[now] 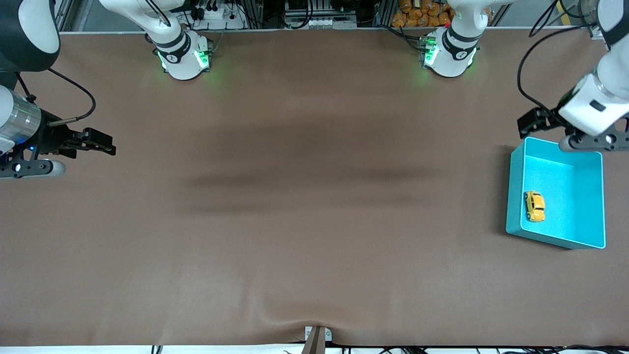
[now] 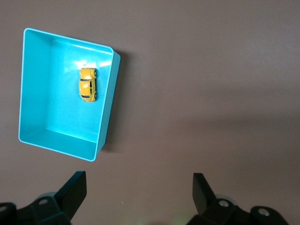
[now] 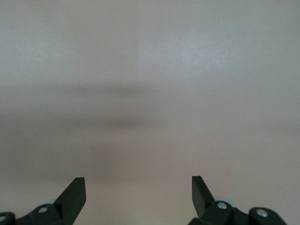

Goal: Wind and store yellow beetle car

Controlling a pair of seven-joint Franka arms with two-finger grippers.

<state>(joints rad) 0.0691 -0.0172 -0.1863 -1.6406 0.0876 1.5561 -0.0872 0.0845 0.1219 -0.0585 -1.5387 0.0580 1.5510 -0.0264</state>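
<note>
yellow beetle car: sits inside the turquoise bin on its floor, on its wheels, close to the bin wall that faces the middle of the table; not touched by either gripper.
turquoise bin: open-topped rectangular tub at the left arm's end of the table, resting flat on the mat; holds only the car, most of its floor bare.
left gripper: hangs in the air over the mat just beside the bin's corner toward the robot bases; fingers spread wide, holding nothing.
right gripper: hangs over the mat at the right arm's end of the table, well apart from the bin; fingers spread wide, nothing between them.
edges: bin stands near the table's end on the left arm's side, with a strip of mat between it and the front edge; a small bracket sits at the middle of the front edge.
open room: whole middle span of the table between the two grippers is bare mat.
surface: brown mat, matte, soft shadow bands across the centre, slight ripple near the front-edge bracket.
room: arm bases with green lights along the top edge; cables and rack hardware past the table there.
</note>
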